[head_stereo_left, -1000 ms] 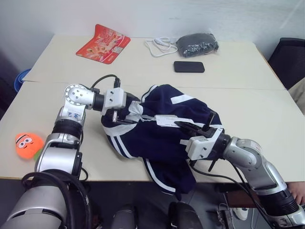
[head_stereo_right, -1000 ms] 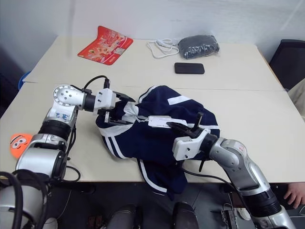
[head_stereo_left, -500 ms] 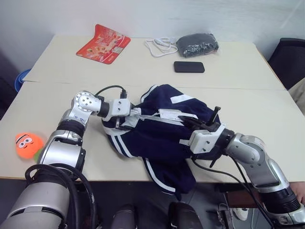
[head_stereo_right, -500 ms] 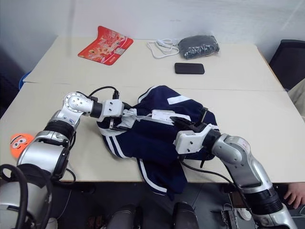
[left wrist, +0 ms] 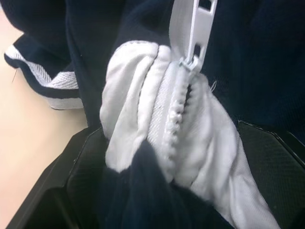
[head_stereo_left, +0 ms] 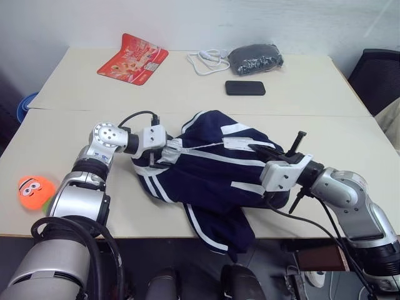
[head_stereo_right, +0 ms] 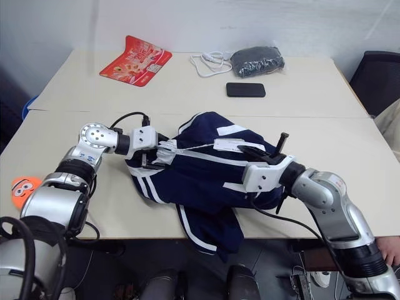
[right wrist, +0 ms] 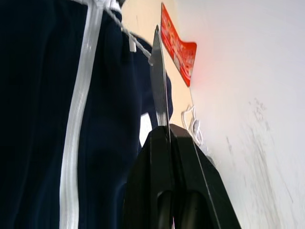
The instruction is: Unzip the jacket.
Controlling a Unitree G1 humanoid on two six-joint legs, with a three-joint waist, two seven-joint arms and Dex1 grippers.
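The navy jacket [head_stereo_left: 212, 175] with white stripes lies crumpled at the table's front edge, one part hanging over it. My left gripper [head_stereo_left: 160, 154] is at its white collar [left wrist: 143, 95], open, with the collar bunched between its fingers [left wrist: 267, 162]. Just beyond them I see the white zipper pull [left wrist: 195, 28] and the zipper teeth [left wrist: 177, 112]. My right gripper [head_stereo_left: 257, 149] is over the jacket's right side, shut on the white paper tag [head_stereo_left: 239, 144]. The tag shows edge-on [right wrist: 159, 81] in the right wrist view, with a thin string running from it toward the collar.
Far side of the table [head_stereo_left: 312, 100]: a red packet [head_stereo_left: 132, 58], a white cable [head_stereo_left: 206, 60], a dark grey speckled bundle [head_stereo_left: 255, 58] and a black phone [head_stereo_left: 245, 87]. An orange toy [head_stereo_left: 34, 192] lies front left. A black chair [head_stereo_left: 375, 78] stands at the right.
My right gripper has moved to the right with the tag, drawing its string out straight. My left gripper has sunk onto the collar.
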